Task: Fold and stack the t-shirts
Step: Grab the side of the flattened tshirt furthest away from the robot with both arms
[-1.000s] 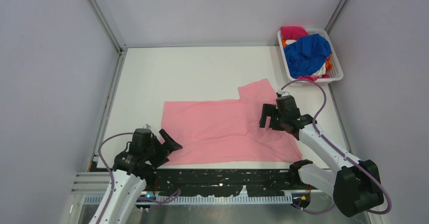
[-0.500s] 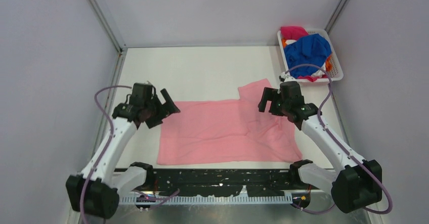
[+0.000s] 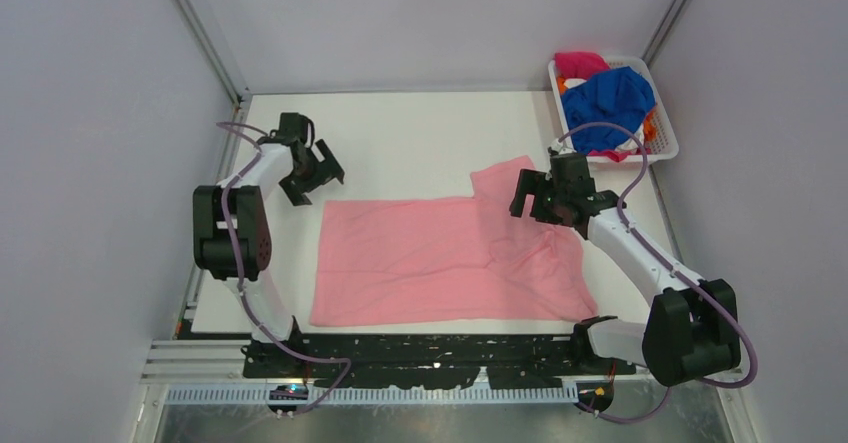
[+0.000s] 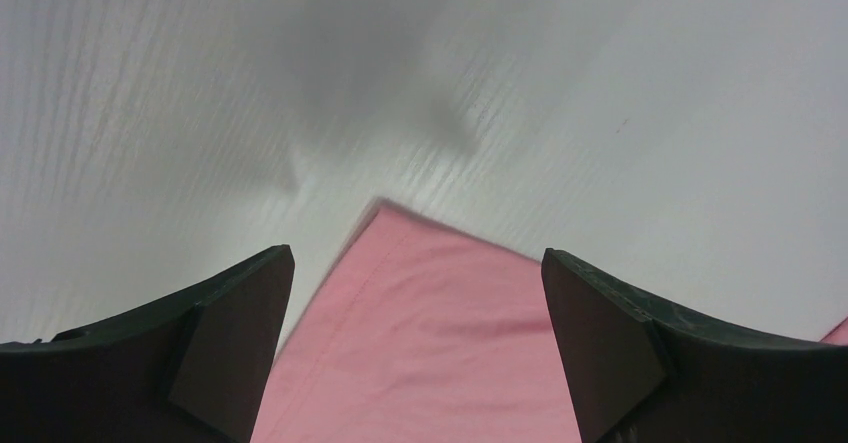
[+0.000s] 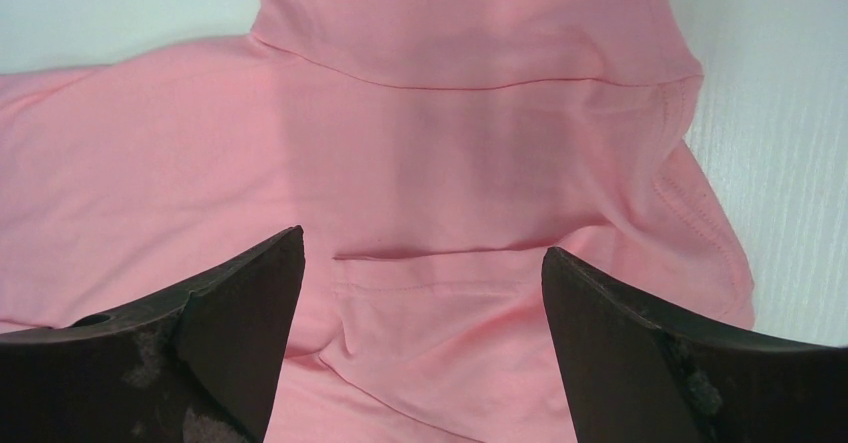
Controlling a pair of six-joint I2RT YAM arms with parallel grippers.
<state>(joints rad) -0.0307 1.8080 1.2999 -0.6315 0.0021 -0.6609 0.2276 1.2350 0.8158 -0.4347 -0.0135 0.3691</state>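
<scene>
- The light pink short-sleeved cloth t-shirt (image 3: 440,258) lies spread on the white worktop (image 3: 400,143), close to its near edge.
- The left gripper (image 3: 318,181) hangs open and empty over the shirt's far-left corner.
- The right gripper (image 3: 530,208) hangs open and empty over the rumpled right side.

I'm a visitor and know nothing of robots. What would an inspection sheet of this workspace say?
Surface: white table.
Job's things: pink t-shirt spread flat, creased at right; other shirts heaped in white basket, far right.
Clutter: nothing seen.
Tools: left tool open over shirt's far-left corner; right tool open over the creases.
Cables: purple cable along each arm.
Surroundings: grey walls, metal posts.
</scene>
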